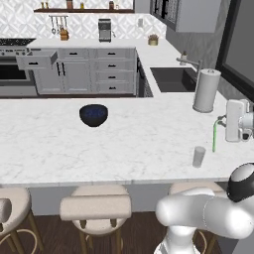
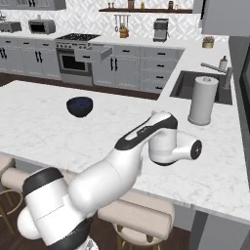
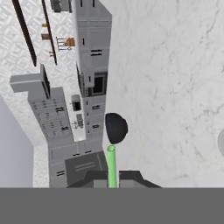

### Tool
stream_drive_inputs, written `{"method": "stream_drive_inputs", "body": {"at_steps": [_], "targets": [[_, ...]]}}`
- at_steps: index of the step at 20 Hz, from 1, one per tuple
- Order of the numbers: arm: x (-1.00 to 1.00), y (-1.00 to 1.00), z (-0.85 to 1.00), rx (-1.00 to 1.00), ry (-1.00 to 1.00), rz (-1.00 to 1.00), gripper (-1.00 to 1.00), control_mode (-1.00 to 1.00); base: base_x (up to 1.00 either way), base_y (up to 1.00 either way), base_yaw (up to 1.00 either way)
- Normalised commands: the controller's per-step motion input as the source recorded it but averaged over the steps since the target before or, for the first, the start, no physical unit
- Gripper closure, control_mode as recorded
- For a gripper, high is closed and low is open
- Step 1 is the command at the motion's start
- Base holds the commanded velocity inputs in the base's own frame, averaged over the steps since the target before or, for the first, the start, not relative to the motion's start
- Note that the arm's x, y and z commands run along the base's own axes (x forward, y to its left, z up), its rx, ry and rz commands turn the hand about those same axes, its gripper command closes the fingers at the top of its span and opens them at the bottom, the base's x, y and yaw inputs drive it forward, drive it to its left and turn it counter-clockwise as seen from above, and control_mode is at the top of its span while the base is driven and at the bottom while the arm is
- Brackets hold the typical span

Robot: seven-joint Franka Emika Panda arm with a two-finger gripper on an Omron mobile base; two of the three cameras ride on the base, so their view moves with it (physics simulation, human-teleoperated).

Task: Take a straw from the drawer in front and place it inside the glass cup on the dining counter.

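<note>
— Where's the straw (image 1: 214, 135) now?
— In the claw (image 3: 112, 181). The hand view shows the two dark fingertips closed tight on the green straw, which pokes out from between them.
— And in the room?
— In the left base view it hangs upright from the hand at the right edge, above the white marble table (image 1: 124, 139), just beside and above the glass cup (image 1: 199, 156). Its lower end looks to be outside the cup, to the right of the rim, though I can't tell for certain.
— The cup is standing?
— Upright on the table, near the front edge, above the beige bar stools (image 1: 96, 208).
— Anything else on the table?
— A dark blue bowl (image 1: 93, 114) towards the middle and a white paper-towel roll (image 1: 206, 90) near the sink (image 1: 171, 79).
— The drawer (image 1: 37, 60)?
— Pulled out, beside the stove (image 2: 78, 38) on the far cabinet run.
</note>
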Motion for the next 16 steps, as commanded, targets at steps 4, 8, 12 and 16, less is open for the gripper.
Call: {"method": "stream_drive_inputs", "body": {"at_steps": [4,8,12,16], "targets": [[0.20,0.16,-0.04,0.00,-0.06,0.00,1.00,-1.00,0.00,0.00,0.00],[0.31,0.00,0.00,0.00,-0.10,0.03,1.00,-1.00,0.00,0.00,0.00],[0.22,-0.19,-0.08,0.00,-0.03,0.10,1.00,-1.00,0.00,0.00,0.00],[0.12,-0.20,-0.14,0.00,-0.04,0.09,1.00,-1.00,0.00,0.00,0.00]]}}
